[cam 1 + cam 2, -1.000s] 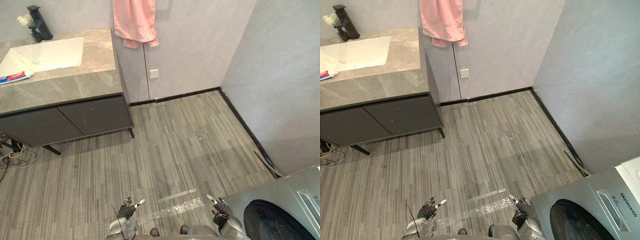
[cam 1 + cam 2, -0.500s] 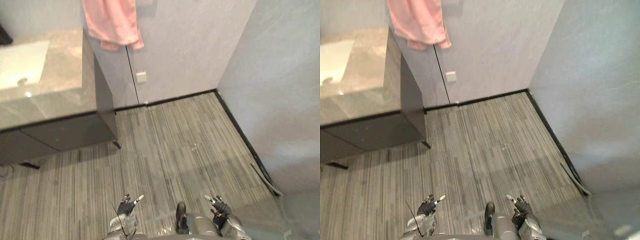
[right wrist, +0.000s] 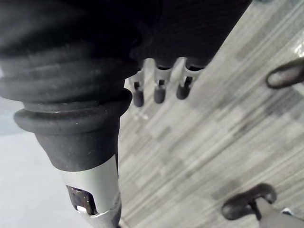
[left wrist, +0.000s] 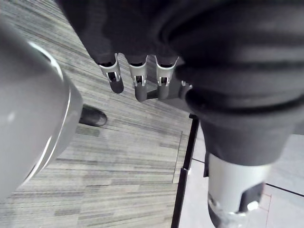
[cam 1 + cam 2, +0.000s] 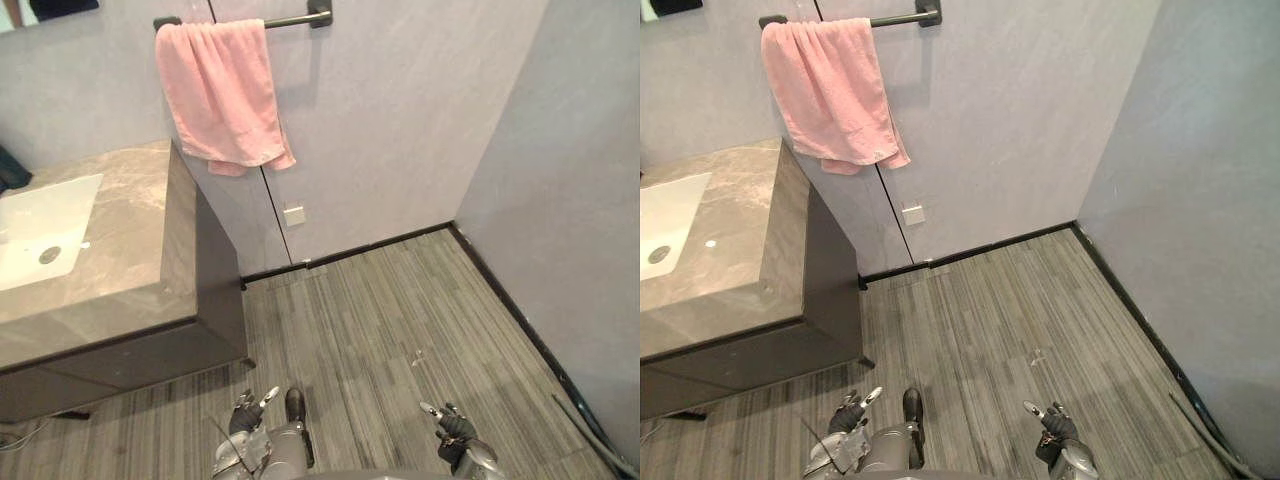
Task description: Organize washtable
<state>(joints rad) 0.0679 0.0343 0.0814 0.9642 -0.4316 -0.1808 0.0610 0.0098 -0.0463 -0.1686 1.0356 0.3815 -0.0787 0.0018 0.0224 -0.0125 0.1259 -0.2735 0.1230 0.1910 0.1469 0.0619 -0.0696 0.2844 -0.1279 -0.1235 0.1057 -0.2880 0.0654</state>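
- The left hand [image 5: 248,412] and right hand [image 5: 453,430] hang low over striped grey floor [image 5: 400,330], fingers loosely spread and holding nothing.
- The washtable [image 5: 130,270], with a marble top and a dark cabinet, stands ahead on the left. Its long axis runs off leftward, and a white sink [image 5: 45,235] is set into it.
- A pink towel [image 5: 220,95] hangs from a dark rail [image 5: 290,19] above its right end.

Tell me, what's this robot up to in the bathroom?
Nothing is being handled yet. The robot is walking over the floor toward the washtable, its left robot hand and right robot hand low, open and empty. A pink towel hangs on the wall rail, and the white sink sits in the stone top.
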